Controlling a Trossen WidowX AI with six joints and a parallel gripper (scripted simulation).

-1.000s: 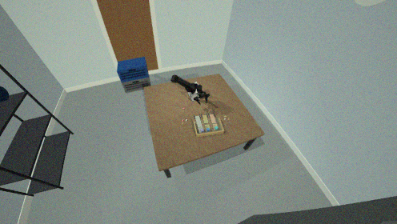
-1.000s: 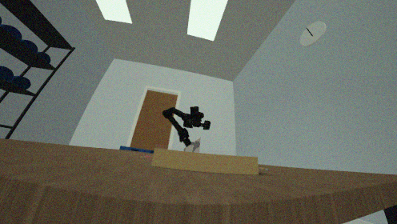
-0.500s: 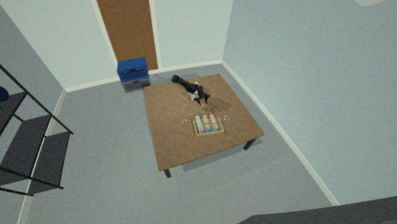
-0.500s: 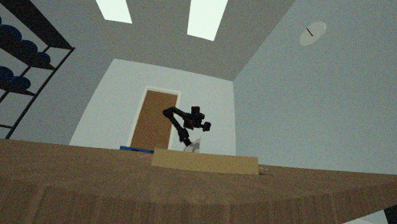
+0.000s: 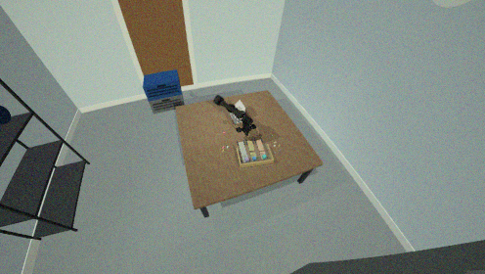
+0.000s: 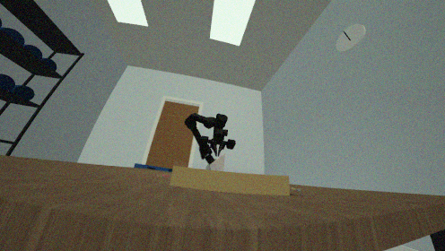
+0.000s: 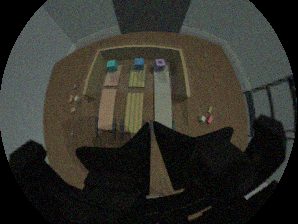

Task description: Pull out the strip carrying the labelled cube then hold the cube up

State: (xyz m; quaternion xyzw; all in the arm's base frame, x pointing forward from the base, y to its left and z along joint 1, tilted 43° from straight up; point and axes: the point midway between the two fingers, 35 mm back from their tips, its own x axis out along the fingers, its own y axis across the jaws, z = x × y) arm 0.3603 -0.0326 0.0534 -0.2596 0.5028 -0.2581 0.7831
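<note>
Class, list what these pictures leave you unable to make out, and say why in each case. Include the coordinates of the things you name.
- Marking on the purple cube [image 7: 160, 63]: too small and grainy to read in the wrist view.
- Tray's [image 6: 230, 181] contents: hidden behind its wall in the exterior view.
- Near end of the grey strip [image 7: 163, 100]: covered by the fingers in the wrist view.
- Shelf rack's [image 5: 60, 141] far side: cut off by the top view's left edge.

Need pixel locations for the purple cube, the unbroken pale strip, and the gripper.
purple cube [image 7: 160, 63]: wrist view, its middle
pale strip [image 7: 162, 100]: wrist view, middle of its length
gripper [image 5: 245, 134] [image 6: 218, 155] [image 7: 150, 124]: top, exterior and wrist views, midway between fingertips
</note>
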